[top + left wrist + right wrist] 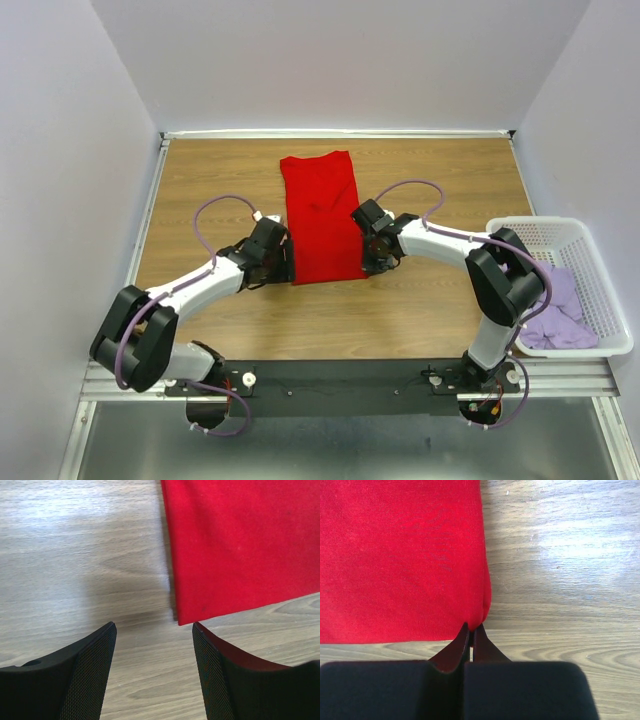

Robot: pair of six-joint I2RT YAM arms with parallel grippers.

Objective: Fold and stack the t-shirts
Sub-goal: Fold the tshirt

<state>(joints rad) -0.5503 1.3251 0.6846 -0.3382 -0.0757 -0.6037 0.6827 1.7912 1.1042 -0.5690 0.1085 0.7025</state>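
From the top view, I see the red t-shirt lying flat in the middle of the table, already folded lengthwise into a long narrow strip that runs from far to near. The left gripper sits at its near left corner and the right gripper at its near right corner. The lilac t-shirts are heaped in the white lattice basket at the right edge, not yet folded, and I see no stack anywhere. I judge the task barely begun: this shirt needs its crosswise fold, and the rest are untouched.

In the left wrist view, my left fingers stand well apart, holding nothing. The shirt's near left corner lies just ahead, beside the right-hand finger.

In the right wrist view, the fingertips are pressed together right at the near right corner, which puckers into them, so they look clamped on the cloth.
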